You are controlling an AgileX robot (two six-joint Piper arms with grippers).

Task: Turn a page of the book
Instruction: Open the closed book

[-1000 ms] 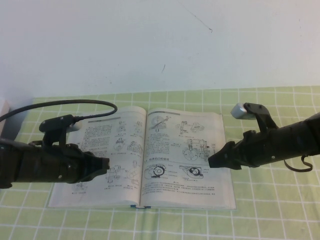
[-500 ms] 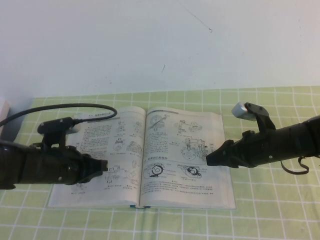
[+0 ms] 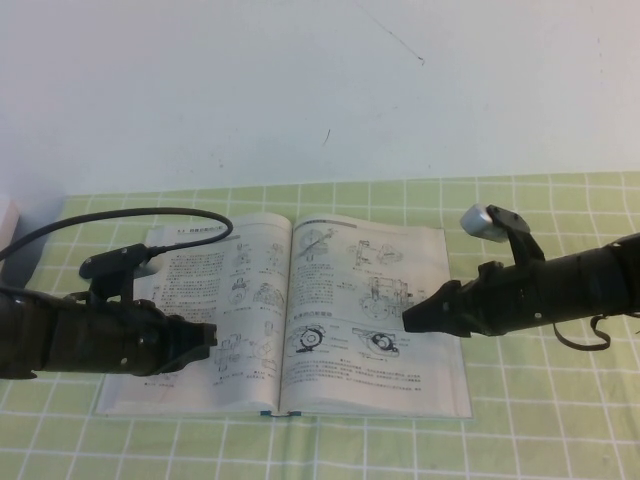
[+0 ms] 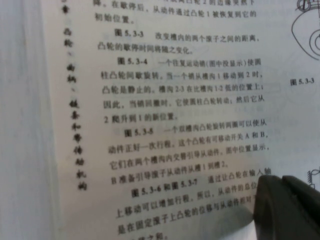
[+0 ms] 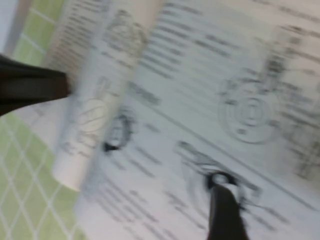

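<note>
The book [image 3: 262, 250] lies open and flat on the green checked cloth. Its right-hand page [image 3: 370, 260] carries text and machine drawings. My right gripper [image 3: 408, 322] is open and sits low over the lower middle of that page. In the right wrist view one of its dark tips [image 5: 220, 192] is at a round drawing on the page [image 5: 240, 75]. My left gripper [image 3: 211, 337] is shut and rests low over the lower part of the left-hand page. In the left wrist view its fingers [image 4: 285, 205] are pressed together just above printed text [image 4: 175, 100].
The green checked cloth [image 3: 540, 420] covers the table around the book. A black cable [image 3: 130, 215] loops over the book's far left corner. A white object [image 3: 5, 215] stands at the far left edge. A white wall [image 3: 300, 90] rises behind.
My right gripper has slid left from the page's right edge further onto the right-hand page. My left arm has shifted slightly toward the front. The pages lie flat as before.
</note>
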